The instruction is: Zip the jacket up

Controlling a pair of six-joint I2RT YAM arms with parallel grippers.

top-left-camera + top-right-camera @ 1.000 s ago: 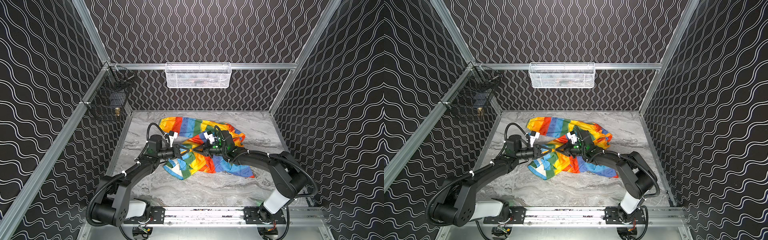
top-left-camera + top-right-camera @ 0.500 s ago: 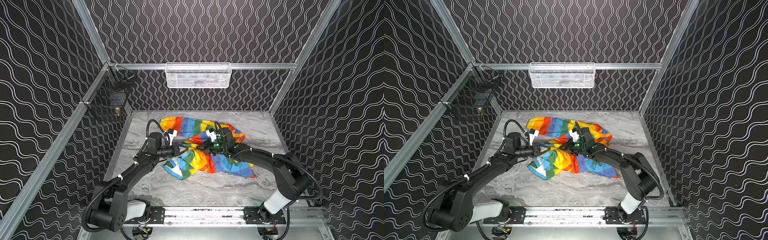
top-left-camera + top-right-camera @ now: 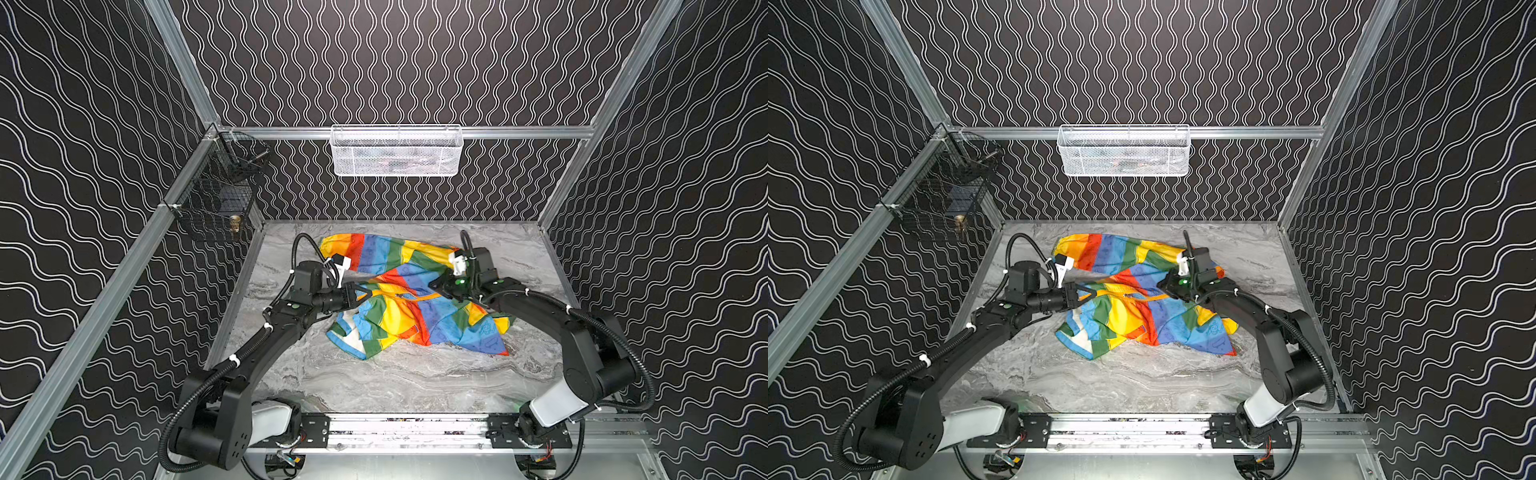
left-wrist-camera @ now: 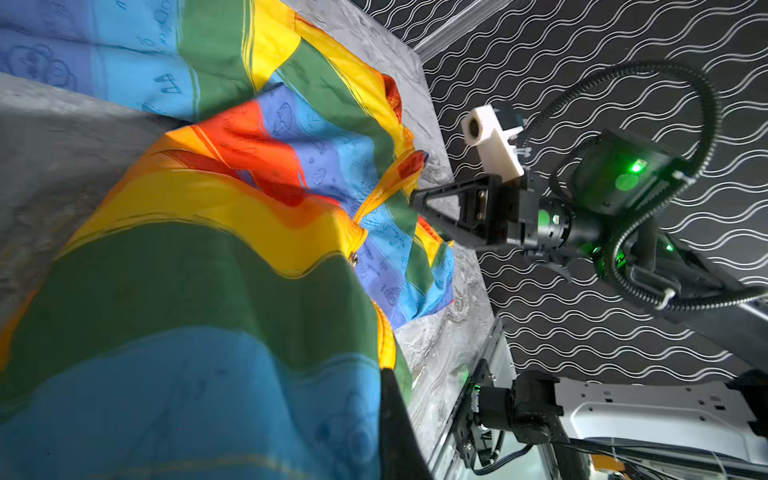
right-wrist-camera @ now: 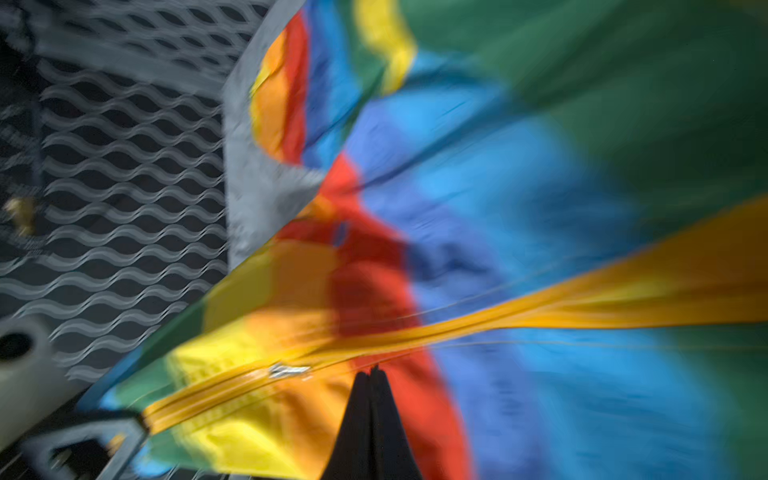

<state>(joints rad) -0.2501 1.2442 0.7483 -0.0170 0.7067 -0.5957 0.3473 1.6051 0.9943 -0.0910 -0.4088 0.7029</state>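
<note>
Across the middle of the table (image 3: 374, 382), nearer its back edge, the jacket (image 3: 415, 324) lay crumpled. And away it went: the right hand (image 3: 434, 287), shut but empty, off the orange zipper (image 3: 401, 296), had swept off toward the right edge. The left hand (image 3: 368, 294) stayed clamped on the zipper's bottom end. The line stretched away from it. The slider (image 5: 289, 370) sat just beside the right fingertips. Past it the zipper gaped, so plenty looked left to close.

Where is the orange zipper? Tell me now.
In both top views the zipper stretches across the middle of the jacket, pinched by the left hand at its left end.
</note>
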